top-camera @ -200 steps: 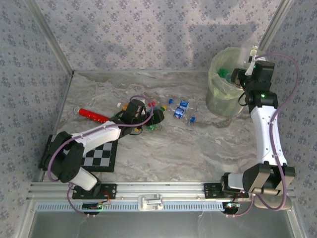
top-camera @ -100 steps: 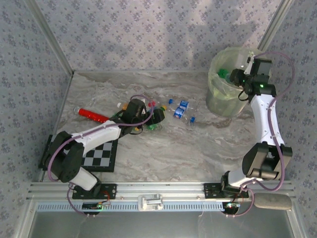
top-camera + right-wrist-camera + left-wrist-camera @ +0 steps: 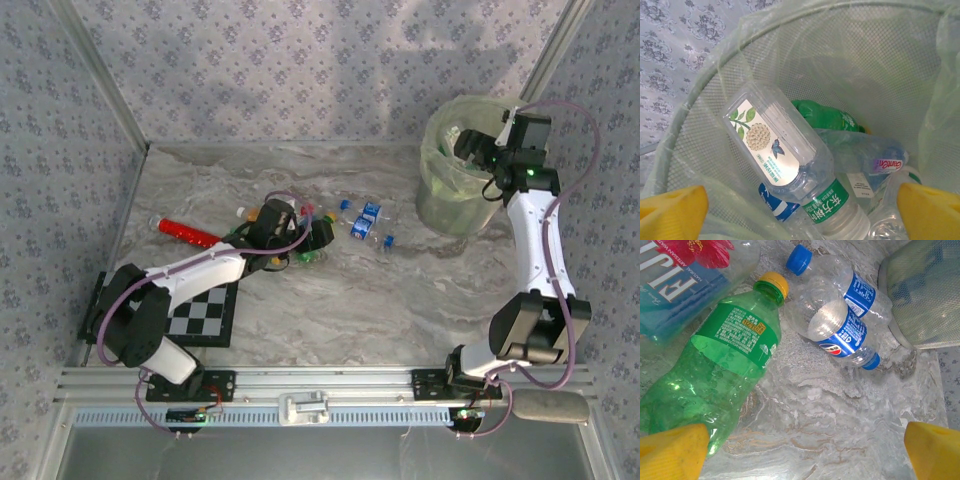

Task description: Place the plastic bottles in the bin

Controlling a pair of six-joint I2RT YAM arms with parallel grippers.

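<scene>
At least 6 plastic bottles on tabletop: 2 green bottles, 2 clear blue-label, 1 Fiji bottle, 1 orange bottle. Left gripper jaws wide open, empty. Right gripper jaws wide open, empty, above bin; at least 4 bottles inside.

Green bottle (yellow cap); pale green-lined bin.

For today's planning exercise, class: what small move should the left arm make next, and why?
Probably lower the left gripper onto the green bottle and close. Its jaws stand open above that bottle, which lies on the table, not in the bin.
</scene>
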